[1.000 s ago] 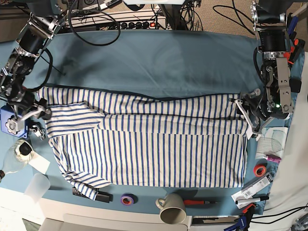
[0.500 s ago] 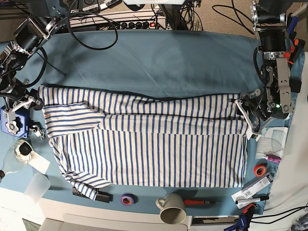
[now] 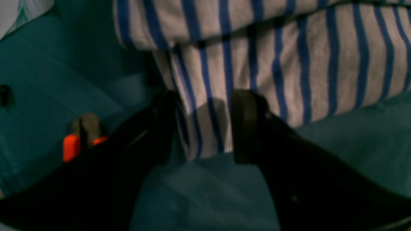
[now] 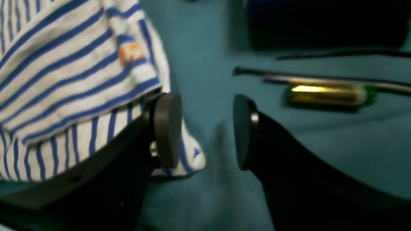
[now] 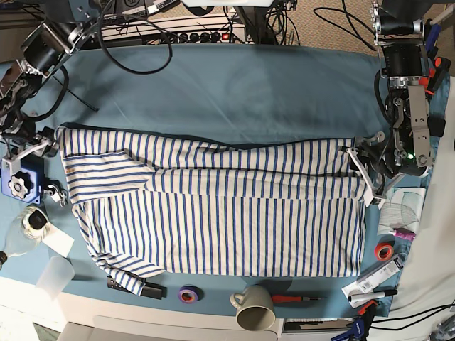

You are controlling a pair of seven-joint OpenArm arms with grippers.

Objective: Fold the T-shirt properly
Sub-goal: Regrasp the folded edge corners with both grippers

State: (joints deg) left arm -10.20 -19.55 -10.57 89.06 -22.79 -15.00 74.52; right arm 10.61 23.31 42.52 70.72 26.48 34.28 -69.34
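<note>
white blue-striped T-shirt (image 5: 220,213), teal table cloth (image 5: 234,92)

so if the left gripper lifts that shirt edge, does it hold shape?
Probably not. The shirt lies in soft folds, so it likely droops. Thin layers bunch between the left gripper pads, so layers may slide apart.

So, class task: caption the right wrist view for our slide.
Open right gripper beside the striped T-shirt edge on teal cloth.
</note>
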